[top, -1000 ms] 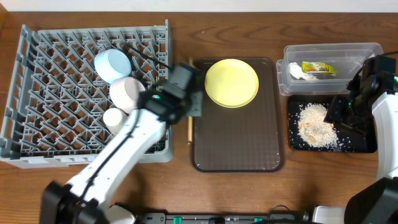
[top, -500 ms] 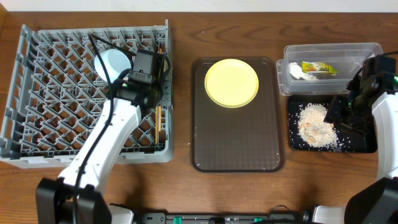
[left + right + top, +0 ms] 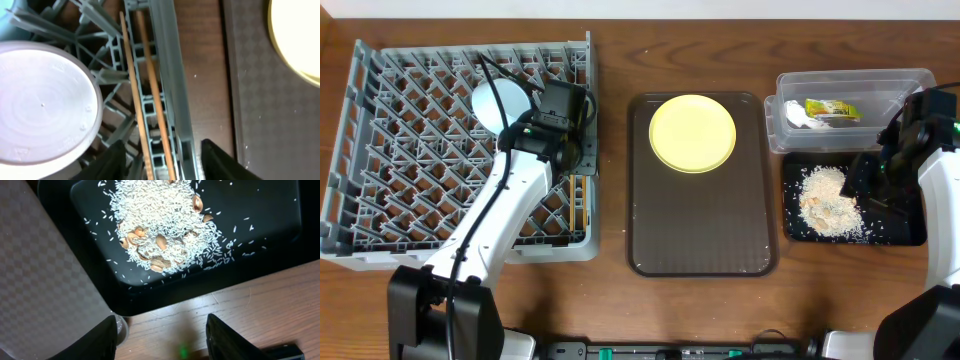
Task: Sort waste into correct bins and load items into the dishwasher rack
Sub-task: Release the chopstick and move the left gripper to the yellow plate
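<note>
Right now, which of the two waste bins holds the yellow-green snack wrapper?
The clear plastic rectangular tub; the shallow black rectangular tray holds only beige crumbly scraps.

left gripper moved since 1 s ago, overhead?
Yes. The left gripper has shifted left and toward the top of the overhead view, from the left edge of the brown tray to the right edge of the dishwasher rack.
</note>
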### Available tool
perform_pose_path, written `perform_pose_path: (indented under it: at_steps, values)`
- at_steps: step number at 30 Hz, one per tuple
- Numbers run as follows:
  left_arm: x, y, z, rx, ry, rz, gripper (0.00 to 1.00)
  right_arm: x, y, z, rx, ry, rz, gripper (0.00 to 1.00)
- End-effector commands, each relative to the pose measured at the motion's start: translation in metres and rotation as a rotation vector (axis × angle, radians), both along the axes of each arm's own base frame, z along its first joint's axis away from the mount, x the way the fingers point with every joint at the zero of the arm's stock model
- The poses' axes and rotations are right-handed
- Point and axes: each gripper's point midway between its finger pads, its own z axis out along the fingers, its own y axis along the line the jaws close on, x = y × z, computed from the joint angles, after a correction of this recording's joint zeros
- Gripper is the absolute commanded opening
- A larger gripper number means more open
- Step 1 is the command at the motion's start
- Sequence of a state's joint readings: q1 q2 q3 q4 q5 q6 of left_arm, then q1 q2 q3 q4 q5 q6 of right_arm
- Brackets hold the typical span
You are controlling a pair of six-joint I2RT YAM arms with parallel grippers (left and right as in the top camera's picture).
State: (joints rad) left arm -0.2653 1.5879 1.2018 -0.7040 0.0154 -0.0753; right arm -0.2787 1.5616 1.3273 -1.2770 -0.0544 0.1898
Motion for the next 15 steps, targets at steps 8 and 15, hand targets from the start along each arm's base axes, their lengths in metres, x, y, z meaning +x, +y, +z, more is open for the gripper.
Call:
perform_pose_path:
  at_steps: [8, 15]
  values:
    - [0.033, -0.060, 0.085, -0.019, -0.242, -0.206, 0.59, 0.005, 0.001, 0.008, 0.013, -0.045, 0.005, 0.59]
    - [0.065, -0.116, 0.095, -0.045, -0.337, -0.312, 0.59, 0.005, 0.001, 0.008, 0.016, -0.045, 0.006, 0.59]
